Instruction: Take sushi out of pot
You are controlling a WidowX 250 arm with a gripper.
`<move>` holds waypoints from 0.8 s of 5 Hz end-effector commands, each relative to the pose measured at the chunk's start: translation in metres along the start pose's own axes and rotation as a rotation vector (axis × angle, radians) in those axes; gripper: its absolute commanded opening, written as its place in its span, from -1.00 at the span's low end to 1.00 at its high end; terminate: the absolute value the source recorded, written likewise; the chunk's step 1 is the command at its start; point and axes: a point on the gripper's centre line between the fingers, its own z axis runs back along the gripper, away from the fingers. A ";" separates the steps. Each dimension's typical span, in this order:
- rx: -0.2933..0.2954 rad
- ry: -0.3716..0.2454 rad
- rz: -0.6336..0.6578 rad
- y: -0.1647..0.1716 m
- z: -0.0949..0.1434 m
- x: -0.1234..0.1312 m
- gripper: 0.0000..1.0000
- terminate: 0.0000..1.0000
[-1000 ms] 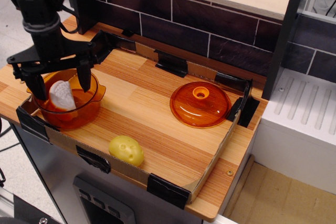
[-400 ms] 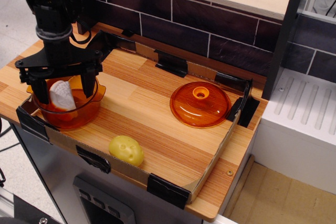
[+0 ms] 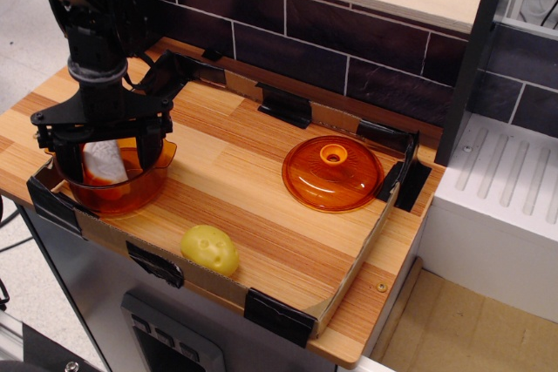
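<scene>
The translucent orange pot (image 3: 131, 187) stands at the front left of the wooden board. The sushi (image 3: 103, 163) sits inside it, showing its white body leaning upright; its top is hidden behind the gripper's crossbar. My black gripper (image 3: 109, 154) hangs over the pot with its jaws wide open. One finger is near the pot's left wall and the other finger (image 3: 155, 144) is near its right wall, so they stand on either side of the sushi without touching it.
The flat domed orange lid (image 3: 332, 172) with a knob lies at the right of the board. A yellow dimpled lump (image 3: 209, 249) lies near the front edge. Low cardboard walls with black clips (image 3: 279, 315) ring the board. A dark brick wall stands behind.
The gripper has moved down a little, and its fingers sit lower around the sushi. The sushi, pot, lid and lump have not moved.
</scene>
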 end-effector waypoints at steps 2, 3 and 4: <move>-0.018 -0.050 0.001 0.000 0.008 0.005 -1.00 -1.00; -0.051 -0.063 0.033 0.004 0.019 0.009 -1.00 -1.00; -0.075 -0.064 0.052 0.007 0.046 0.015 -1.00 -1.00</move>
